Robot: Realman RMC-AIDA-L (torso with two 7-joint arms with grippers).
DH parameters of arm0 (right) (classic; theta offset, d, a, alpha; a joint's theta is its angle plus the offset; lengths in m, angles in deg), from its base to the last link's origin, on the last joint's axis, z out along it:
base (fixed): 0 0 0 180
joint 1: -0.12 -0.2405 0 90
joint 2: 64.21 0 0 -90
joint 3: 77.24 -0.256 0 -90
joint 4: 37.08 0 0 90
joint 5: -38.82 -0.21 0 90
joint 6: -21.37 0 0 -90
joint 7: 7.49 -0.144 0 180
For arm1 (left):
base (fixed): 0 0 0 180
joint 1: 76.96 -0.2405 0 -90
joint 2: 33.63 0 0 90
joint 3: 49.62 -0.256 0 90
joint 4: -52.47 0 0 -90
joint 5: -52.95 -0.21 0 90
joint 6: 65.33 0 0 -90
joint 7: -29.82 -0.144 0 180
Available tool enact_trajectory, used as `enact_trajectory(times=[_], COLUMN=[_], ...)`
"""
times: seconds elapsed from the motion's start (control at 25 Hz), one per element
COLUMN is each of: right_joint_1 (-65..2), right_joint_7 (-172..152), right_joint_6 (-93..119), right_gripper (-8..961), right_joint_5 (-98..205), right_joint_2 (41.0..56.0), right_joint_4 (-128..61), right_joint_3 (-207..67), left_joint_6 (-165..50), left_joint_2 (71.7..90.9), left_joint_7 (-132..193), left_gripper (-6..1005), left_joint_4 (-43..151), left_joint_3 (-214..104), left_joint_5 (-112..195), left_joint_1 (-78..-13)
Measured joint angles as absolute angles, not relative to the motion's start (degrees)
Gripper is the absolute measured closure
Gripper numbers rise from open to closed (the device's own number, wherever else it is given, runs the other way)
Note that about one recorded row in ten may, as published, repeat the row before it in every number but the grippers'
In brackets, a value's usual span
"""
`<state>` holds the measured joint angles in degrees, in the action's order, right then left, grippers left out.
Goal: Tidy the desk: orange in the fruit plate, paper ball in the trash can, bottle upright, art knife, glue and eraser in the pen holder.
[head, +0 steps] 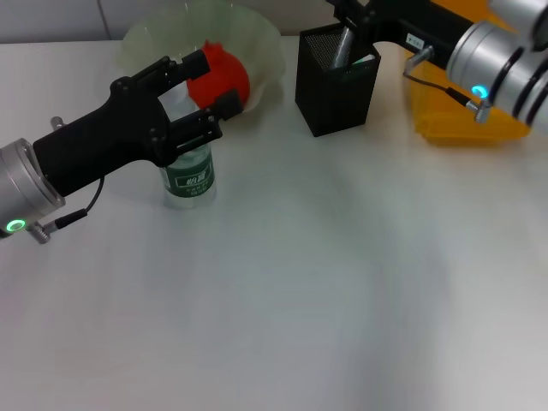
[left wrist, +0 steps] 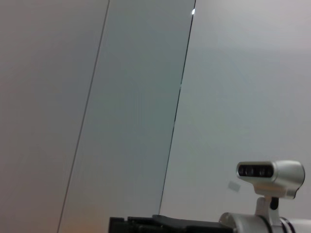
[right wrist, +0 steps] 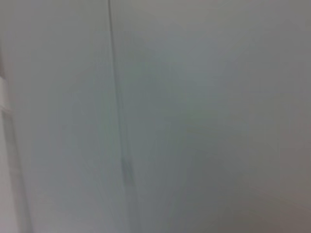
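On the counter (head: 342, 282) I see my left hand (head: 199, 98) with its fingers apart above the upright bottle (head: 189, 171), just in front of the fruit plate (head: 257, 43). My right hand (head: 349, 26) sits over the pen holder (head: 336, 81); I cannot tell its finger state.

White desk (head: 325, 282), grey wall panels (left wrist: 136, 97)

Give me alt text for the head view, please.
The left tool hovers open above an upright bottle beside a fruit plate holding a red-orange fruit. The right tool is at the black pen holder, near a yellow bin.
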<state>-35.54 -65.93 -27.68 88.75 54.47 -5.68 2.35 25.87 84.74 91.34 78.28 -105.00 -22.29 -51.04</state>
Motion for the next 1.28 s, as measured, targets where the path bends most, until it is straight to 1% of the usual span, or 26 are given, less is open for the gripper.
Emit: enact_trajectory(times=[0.04, 0.08, 0.12, 0.16, 0.2, 0.32, 0.36, 0.4, 0.44, 0.48, 0.52, 0.6, 0.84, 0.88, 1.08, 1.28], right_joint_1=[-35.54, -31.11, -31.11, -29.22, -27.69, -23.95, -23.49, -22.98, -22.98, -23.01, -23.01, -23.41, -23.23, -23.18, -23.21, -23.23], right_joint_7=[-65.93, -76.77, -76.77, -80.89, -84.45, -92.09, -92.81, -93.53, -93.53, -93.54, -93.54, -93.47, -92.95, -92.20, -88.52, -87.58], right_joint_6=[-27.68, -30.18, -30.18, -31.88, -33.95, -42.91, -45.73, -54.00, -54.00, -60.41, -60.41, -67.60, -71.71, -72.41, -73.55, -73.88], right_gripper=[618, 590, 589, 587, 586, 582, 581, 580, 578, 577, 576, 573, 565, 564, 347, 342], right_joint_5=[88.75, 96.75, 96.75, 101.45, 105.60, 117.77, 119.43, 122.65, 122.65, 124.46, 124.46, 127.58, 128.86, 128.75, 128.56, 128.53], right_joint_2=[54.47, 53.47, 53.47, 53.15, 53.02, 53.36, 53.43, 53.40, 53.40, 53.01, 53.01, 52.24, 52.16, 52.37, 52.99, 53.62], right_joint_4=[-5.68, 2.36, 2.36, 5.98, 8.86, 16.15, 16.98, 18.23, 18.23, 18.32, 18.32, 17.82, 17.78, 17.62, 14.76, 13.37], right_joint_3=[2.35, 3.68, 3.68, 3.34, 2.52, -3.83, -5.64, -9.94, -9.94, -12.84, -12.84, -16.31, -18.41, -18.99, -19.64, -20.71], left_joint_6=[26.18, 26.57, 26.57, 26.57, 26.57, 26.65, 26.68, 26.68, 26.68, 26.70, 26.70, 27.29, 27.88, 28.43, 29.25, 29.94], left_joint_2=[84.74, 84.75, 84.75, 84.75, 84.75, 84.77, 84.84, 84.84, 84.84, 84.85, 84.85, 84.80, 84.77, 84.74, 84.68, 84.59], left_joint_7=[91.34, 91.34, 91.34, 91.34, 91.34, 91.33, 91.10, 91.10, 91.10, 91.01, 91.01, 90.98, 90.88, 90.88, 90.86, 90.84], left_gripper=[224, 223, 223, 223, 223, 223, 223, 223, 223, 223, 223, 223, 223, 223, 223, 223], left_joint_4=[78.27, 78.22, 78.22, 78.22, 78.22, 78.14, 77.93, 77.93, 77.93, 77.91, 77.91, 77.87, 77.87, 77.87, 77.87, 78.11], left_joint_3=[-104.87, -104.72, -104.72, -104.72, -104.72, -104.69, -104.72, -104.72, -104.72, -104.82, -104.82, -105.14, -105.29, -105.40, -105.43, -105.51], left_joint_5=[-22.29, -22.28, -22.28, -22.28, -22.28, -22.29, -22.29, -22.29, -22.29, -22.28, -22.28, -22.29, -22.45, -22.52, -22.60, -22.69], left_joint_1=[-51.12, -51.20, -51.20, -51.20, -51.20, -51.21, -51.22, -51.22, -51.22, -51.22, -51.22, -51.29, -51.75, -51.80, -52.23, -52.68])
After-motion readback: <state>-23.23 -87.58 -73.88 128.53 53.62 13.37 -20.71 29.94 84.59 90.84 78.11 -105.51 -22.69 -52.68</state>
